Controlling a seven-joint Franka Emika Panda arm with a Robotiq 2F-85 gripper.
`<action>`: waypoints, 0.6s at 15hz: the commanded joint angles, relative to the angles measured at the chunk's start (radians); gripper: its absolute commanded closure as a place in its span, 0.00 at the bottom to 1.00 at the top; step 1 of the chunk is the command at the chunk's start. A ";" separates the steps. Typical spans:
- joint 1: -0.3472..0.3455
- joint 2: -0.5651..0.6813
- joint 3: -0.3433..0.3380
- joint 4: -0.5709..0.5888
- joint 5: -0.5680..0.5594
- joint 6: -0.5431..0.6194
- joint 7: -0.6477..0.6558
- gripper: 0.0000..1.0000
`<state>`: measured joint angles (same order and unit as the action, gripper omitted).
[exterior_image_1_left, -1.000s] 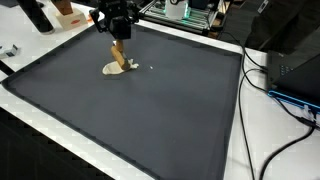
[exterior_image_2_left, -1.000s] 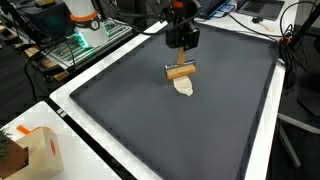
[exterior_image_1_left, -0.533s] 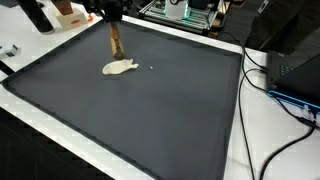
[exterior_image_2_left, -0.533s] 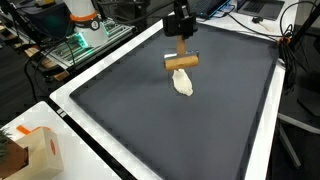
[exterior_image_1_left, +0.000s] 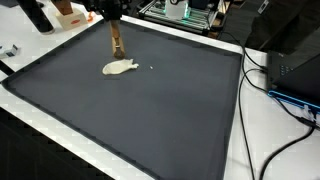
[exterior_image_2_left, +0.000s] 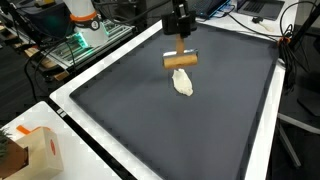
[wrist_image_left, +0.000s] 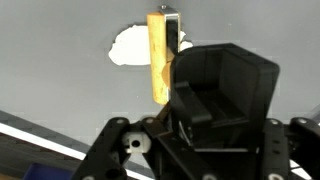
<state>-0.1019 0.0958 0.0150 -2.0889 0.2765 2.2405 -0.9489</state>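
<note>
My gripper (exterior_image_1_left: 113, 22) is shut on a long tan wooden roller (exterior_image_1_left: 116, 43) and holds it in the air above a dark grey mat (exterior_image_1_left: 150, 110). A flat white lump (exterior_image_1_left: 119, 67) lies on the mat just below the roller, apart from it. In an exterior view the gripper (exterior_image_2_left: 180, 40) holds the roller (exterior_image_2_left: 181, 61) level over the lump (exterior_image_2_left: 184, 83). In the wrist view the roller (wrist_image_left: 157, 55) runs up from the gripper (wrist_image_left: 168, 45), with the lump (wrist_image_left: 127, 45) beside it on the mat.
The mat (exterior_image_2_left: 170, 120) lies on a white table (exterior_image_1_left: 245, 140). Black cables and a dark laptop (exterior_image_1_left: 290, 75) sit at one side. Electronics (exterior_image_1_left: 185, 10) stand behind the mat. A cardboard box (exterior_image_2_left: 35, 150) stands near a corner.
My gripper has risen with the wooden roller, lifting it off the white lump. The lump stays on the mat. Little has moved in the last half second.
</note>
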 joint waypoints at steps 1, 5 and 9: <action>0.002 0.007 -0.012 0.015 0.035 -0.018 -0.014 0.77; -0.043 0.051 -0.038 0.070 0.240 -0.092 -0.007 0.77; -0.086 0.097 -0.058 0.110 0.420 -0.134 0.004 0.77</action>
<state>-0.1575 0.1560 -0.0310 -2.0257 0.5791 2.1609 -0.9481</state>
